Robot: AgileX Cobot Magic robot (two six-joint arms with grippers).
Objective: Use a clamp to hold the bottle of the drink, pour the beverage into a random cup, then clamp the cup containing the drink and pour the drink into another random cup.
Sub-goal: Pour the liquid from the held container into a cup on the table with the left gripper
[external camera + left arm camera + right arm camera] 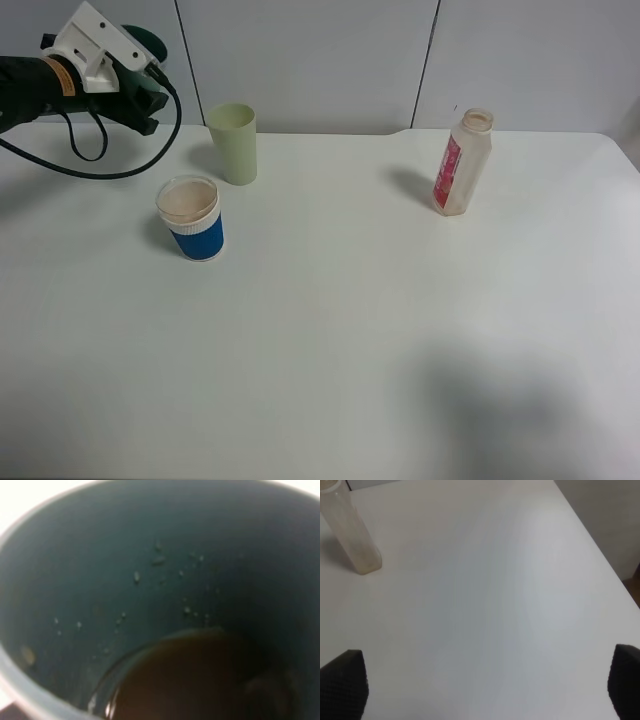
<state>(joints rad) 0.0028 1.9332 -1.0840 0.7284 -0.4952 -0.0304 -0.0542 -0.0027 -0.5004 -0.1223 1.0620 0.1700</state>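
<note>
My left gripper (145,82), black with a white plate and an orange wrist band, hangs above the table's far left corner, shut on the teal cup (150,42). Only a dark sliver of that cup shows behind the arm. The left wrist view looks straight into the teal cup (100,570); the dark brown beverage (190,680) pools at its low side and droplets cling to the wall. The bottle (462,165) stands upright at the far right with its pink label; the right wrist view also catches the bottle (352,535). My right gripper (485,690) is open over bare table, holding nothing.
A blue cup with a white rim (193,218) stands left of centre. A pale yellow-green tumbler (234,143) stands just behind it to the right. The white table (350,330) stretches forward and right. A black cable (90,165) loops under the left arm.
</note>
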